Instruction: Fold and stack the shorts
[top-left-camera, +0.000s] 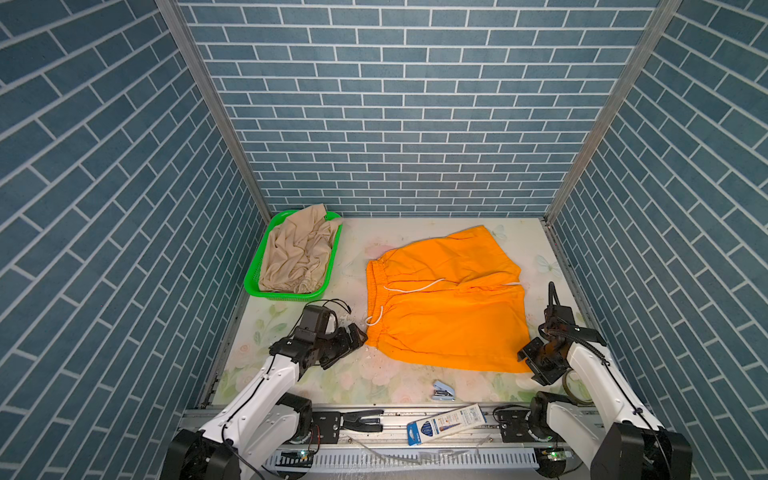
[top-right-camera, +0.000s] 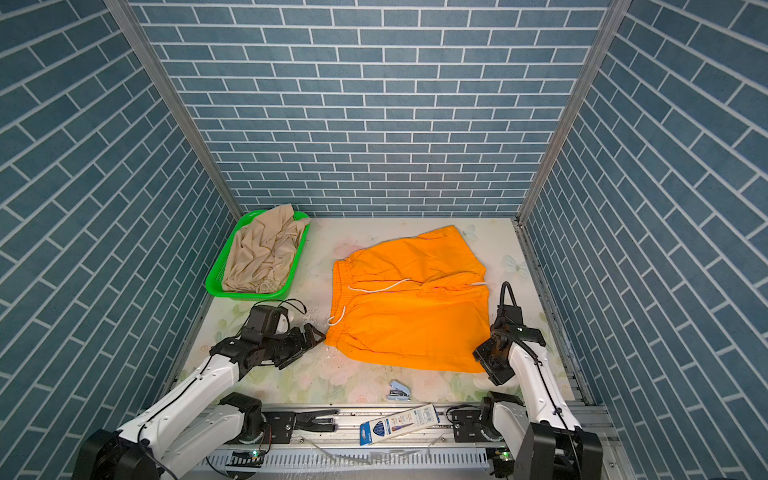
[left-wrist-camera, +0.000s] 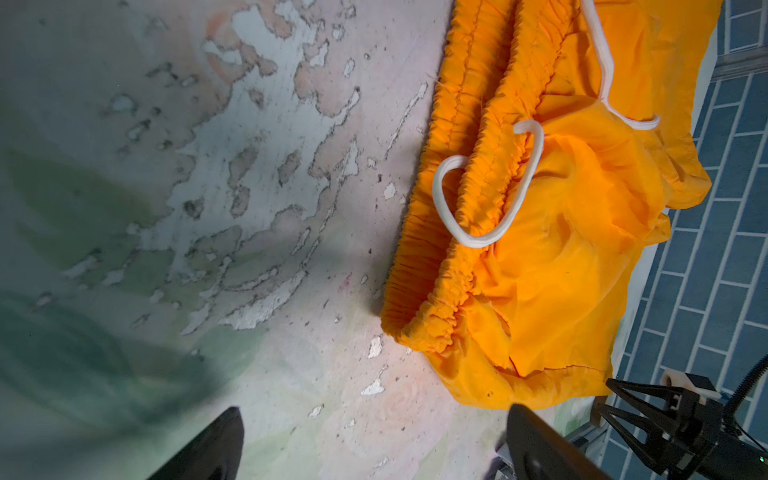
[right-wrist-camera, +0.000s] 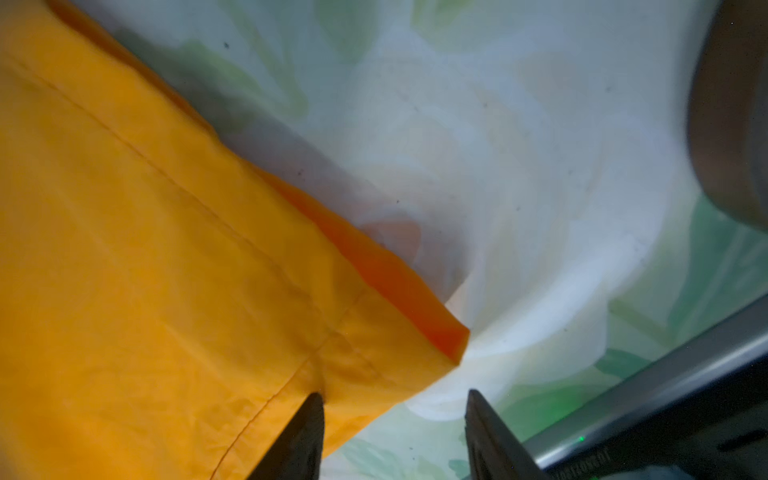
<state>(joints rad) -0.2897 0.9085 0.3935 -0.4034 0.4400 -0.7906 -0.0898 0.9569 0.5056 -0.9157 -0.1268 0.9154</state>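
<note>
Fold beginning: left claw (top-left-camera: 351, 345) and right claw (top-left-camera: 532, 365), both spread, flank orange shorts (top-left-camera: 444, 307); next, pinch near corners.

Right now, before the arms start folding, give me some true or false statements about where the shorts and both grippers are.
1. The beige shorts lie crumpled in the green basket. True.
2. The orange shorts are stacked on the beige pair. False: they lie spread on the table, apart from the basket.
3. The left gripper is open and holds nothing, beside the orange waistband. True.
4. The right gripper is at the waistband too. False: it is at a leg hem corner, jaws apart.
5. The blue stapler sits in the basket. False: it lies on the table near the front edge.
</note>
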